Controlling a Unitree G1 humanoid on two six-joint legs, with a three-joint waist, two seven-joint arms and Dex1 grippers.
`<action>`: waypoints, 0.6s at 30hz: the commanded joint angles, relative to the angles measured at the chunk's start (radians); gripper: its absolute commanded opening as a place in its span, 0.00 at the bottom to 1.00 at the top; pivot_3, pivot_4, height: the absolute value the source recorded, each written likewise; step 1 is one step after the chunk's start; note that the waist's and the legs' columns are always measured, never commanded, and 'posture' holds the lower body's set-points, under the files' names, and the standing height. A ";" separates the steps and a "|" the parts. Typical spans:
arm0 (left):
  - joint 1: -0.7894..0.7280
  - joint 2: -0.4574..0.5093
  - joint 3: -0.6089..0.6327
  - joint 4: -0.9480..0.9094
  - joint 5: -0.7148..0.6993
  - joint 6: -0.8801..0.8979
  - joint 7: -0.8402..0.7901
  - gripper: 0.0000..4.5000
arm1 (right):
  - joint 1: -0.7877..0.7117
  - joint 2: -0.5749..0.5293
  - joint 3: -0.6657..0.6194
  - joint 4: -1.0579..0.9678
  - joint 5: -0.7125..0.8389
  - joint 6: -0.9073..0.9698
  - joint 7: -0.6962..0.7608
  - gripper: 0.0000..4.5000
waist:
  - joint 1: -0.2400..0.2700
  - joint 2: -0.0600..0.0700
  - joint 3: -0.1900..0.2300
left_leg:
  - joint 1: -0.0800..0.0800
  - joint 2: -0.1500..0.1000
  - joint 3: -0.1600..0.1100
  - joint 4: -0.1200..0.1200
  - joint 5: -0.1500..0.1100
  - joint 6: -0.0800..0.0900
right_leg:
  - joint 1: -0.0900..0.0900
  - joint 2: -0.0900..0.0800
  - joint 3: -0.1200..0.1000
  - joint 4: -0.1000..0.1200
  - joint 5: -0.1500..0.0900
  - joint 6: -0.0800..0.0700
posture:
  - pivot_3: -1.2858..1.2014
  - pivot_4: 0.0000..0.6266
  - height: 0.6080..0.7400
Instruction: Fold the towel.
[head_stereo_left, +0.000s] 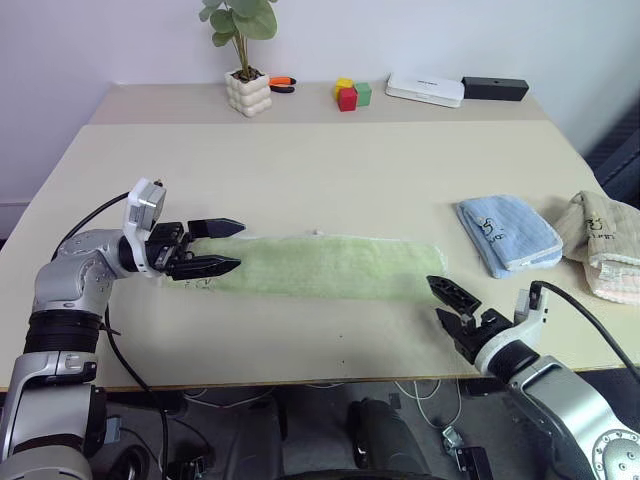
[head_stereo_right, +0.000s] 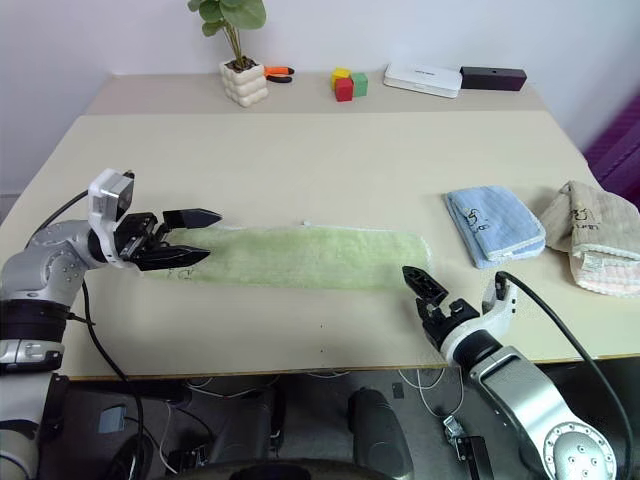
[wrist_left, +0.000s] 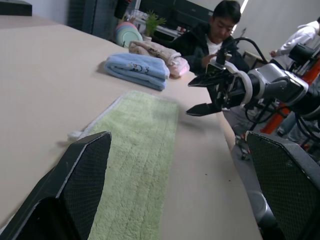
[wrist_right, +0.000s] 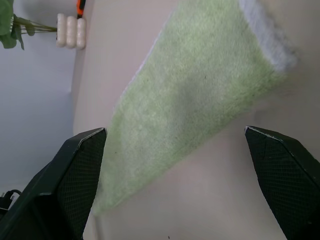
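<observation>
Both tools, my left tool (head_stereo_left: 222, 247) and right tool (head_stereo_left: 447, 302), stand apart at the ends of the half-folded green towel (head_stereo_left: 330, 266), ready to grip its ends next.

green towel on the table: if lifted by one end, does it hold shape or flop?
Likely flops: the green towel is thin terry lying flat in a long strip, so the free end should drape and drag. Probably light. Its nap may grip the table rather than slide.
</observation>
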 joint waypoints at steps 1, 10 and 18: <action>0.006 0.005 0.036 -0.031 -0.009 -0.007 -0.004 0.98 | 0.001 0.000 0.007 0.006 -0.021 -0.026 0.003 1.00 | -0.001 0.000 0.000 | 0.000 0.000 0.000 0.000 0.000 0.000 | 0.000 0.000 0.000 0.000 0.000 0.000 | 0.52 0.24 1.00; 0.017 0.021 0.067 -0.034 -0.006 -0.005 -0.004 0.98 | -0.062 0.010 0.038 0.075 -0.093 -0.042 0.030 1.00 | -0.002 -0.001 0.000 | 0.000 0.000 0.000 0.000 0.000 0.000 | 0.000 0.000 0.000 0.000 0.000 0.000 | 0.52 0.24 1.00; 0.030 0.028 0.089 -0.078 -0.013 0.008 0.004 0.98 | -0.114 0.053 0.067 0.124 -0.170 -0.053 0.031 1.00 | -0.002 -0.001 -0.001 | 0.000 0.001 0.000 0.001 0.000 0.000 | 0.000 0.000 0.000 0.000 0.000 0.000 | 0.52 0.24 1.00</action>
